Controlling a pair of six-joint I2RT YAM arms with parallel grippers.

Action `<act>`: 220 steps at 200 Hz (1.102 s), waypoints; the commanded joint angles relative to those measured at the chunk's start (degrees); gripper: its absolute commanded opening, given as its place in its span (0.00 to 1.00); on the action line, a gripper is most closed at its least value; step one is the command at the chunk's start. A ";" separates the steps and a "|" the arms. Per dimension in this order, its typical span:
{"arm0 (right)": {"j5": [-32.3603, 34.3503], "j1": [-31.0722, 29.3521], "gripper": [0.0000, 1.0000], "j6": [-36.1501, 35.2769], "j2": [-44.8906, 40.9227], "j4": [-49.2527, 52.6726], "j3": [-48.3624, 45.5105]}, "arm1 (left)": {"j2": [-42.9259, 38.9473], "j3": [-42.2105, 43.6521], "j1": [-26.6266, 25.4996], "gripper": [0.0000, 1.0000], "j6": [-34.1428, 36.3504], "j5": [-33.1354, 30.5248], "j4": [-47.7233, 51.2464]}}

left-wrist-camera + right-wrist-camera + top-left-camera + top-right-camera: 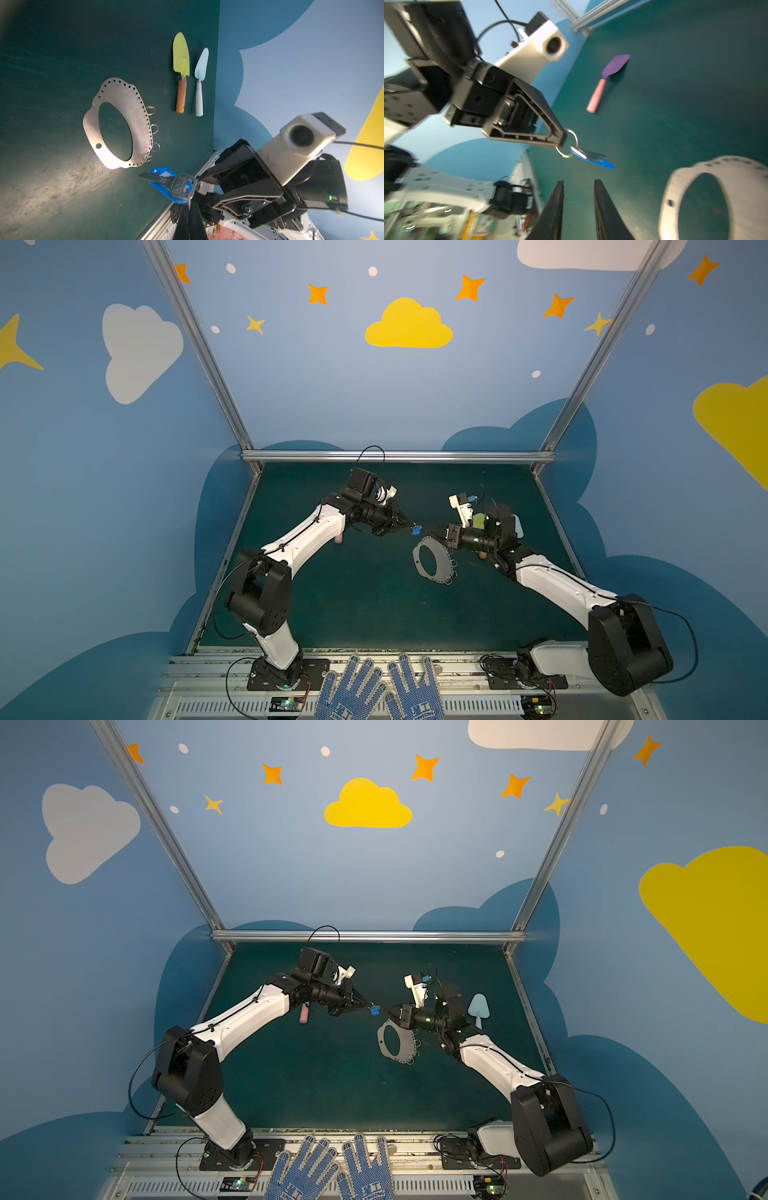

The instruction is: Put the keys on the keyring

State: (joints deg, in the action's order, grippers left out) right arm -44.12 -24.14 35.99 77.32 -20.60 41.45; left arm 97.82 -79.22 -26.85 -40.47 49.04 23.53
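Enclosure: 3 light blue walls around a bench [374, 614] covered in dark green matting.

Back wall [332, 398]: yellow cloud [408, 325], orange stars [318, 294], pale dots [372, 271], and a cut-off white cloud [590, 254] at the top edge.

Left wall [62, 489]: 1 white cloud [139, 350] and part of a yellow star [12, 348].

Right wall [685, 489]: large yellow cloud [735, 423].

Darker blue cloud shapes [519, 435] run along the base of all 3 walls.

Aluminium uprights [195, 344] stand in both back corners. A horizontal rail [395, 456] joins them at bench level.

In the left wrist view the matting shows scuffs and a pale glare patch [62, 187].
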 commanded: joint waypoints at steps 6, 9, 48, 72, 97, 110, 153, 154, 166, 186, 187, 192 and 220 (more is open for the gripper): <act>-9.68 1.21 0.28 10.86 3.44 -16.10 -0.89 | 1.12 -2.26 0.01 0.04 3.82 3.86 4.83; -10.03 1.43 0.29 12.08 4.02 -17.82 -1.13 | 1.24 -2.45 0.04 0.04 4.02 3.91 5.21; -12.75 1.98 0.32 17.85 9.02 -27.48 -1.11 | 1.74 -3.07 -0.40 0.04 4.70 6.31 5.37; -14.30 2.10 0.33 21.16 11.53 -32.74 -1.35 | 1.69 -3.43 -0.66 0.04 5.32 6.89 5.96; -15.76 2.02 0.35 23.82 14.09 -37.21 -1.71 | 1.70 -3.66 -0.72 0.04 5.66 7.56 5.91; -16.40 2.06 0.33 26.03 15.31 -40.63 -2.28 | 1.67 -3.81 -0.72 0.04 5.89 7.52 6.11; -18.55 1.87 0.28 31.90 19.93 -49.04 -2.60 | 1.87 -3.92 -0.69 0.04 6.40 7.80 6.27; -18.55 1.84 0.28 31.97 20.04 -49.24 -2.60 | 1.86 -3.88 -0.72 0.04 6.43 7.86 6.31; -18.72 1.86 0.22 33.62 21.02 -51.79 -2.60 | 1.79 -3.92 -0.60 0.04 6.50 7.86 6.37; -19.24 1.80 0.16 36.60 22.22 -56.28 -2.35 | 1.77 -3.91 -0.60 0.04 6.76 7.73 6.61; -19.25 1.76 0.16 36.69 22.24 -56.38 -2.35 | 1.76 -3.92 -0.63 0.04 6.78 7.74 6.61; -19.40 1.73 0.15 37.16 22.47 -56.83 -2.19 | 1.83 -3.83 -0.49 0.04 6.85 7.61 6.70; -20.09 1.67 0.04 39.69 23.37 -60.00 -2.03 | 1.68 -3.70 -0.14 0.04 6.98 7.06 6.71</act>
State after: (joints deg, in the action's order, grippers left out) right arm -62.46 -22.22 71.77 99.66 -73.63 39.40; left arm 99.13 -81.87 -27.44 -34.74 55.79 29.65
